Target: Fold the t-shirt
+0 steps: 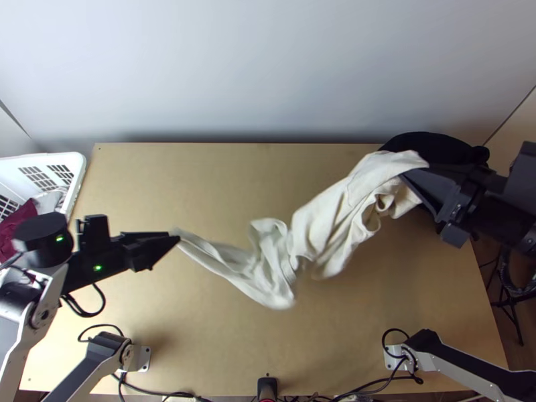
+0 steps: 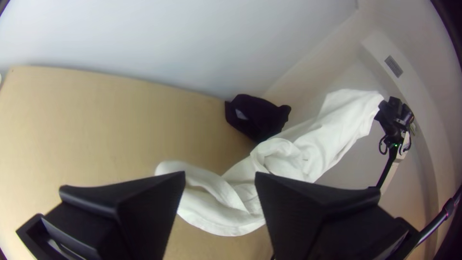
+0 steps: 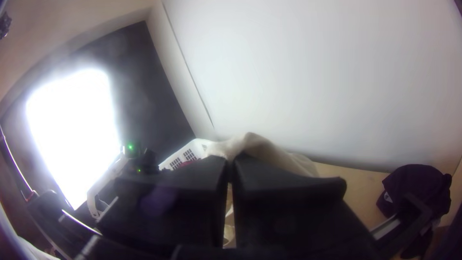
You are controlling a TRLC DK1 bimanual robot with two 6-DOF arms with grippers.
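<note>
While one end is held up, shirt: it is white and bunched, like a long, twisty strip [image 1: 335, 214]. One end is up at the right gripper [image 3: 231, 161]. From there it slants down to the middle of the top view, over the table [image 1: 167, 187]. Then it bends, and a thin end goes out to the left gripper [image 2: 220, 175].

Right gripper: its fingers are pinched together on the top end of the shirt.

Left gripper: its fingers are wide apart, with nothing gripped between them. In the left wrist view, cloth lies past the gap.

Thin end: it is right by the left gripper's tips in the top view. I can't tell if they touch. The left one is the nearer one to it by far.

Long way of the shirt: it runs from gripper to gripper, with a dip in the middle.

Next move, I think: the left gripper lines up with the thin end and closes on it. Then both could pull the shirt out flat.

Could go wrong: the thin end might swing off, or just a little edge might get caught and slip.
</note>
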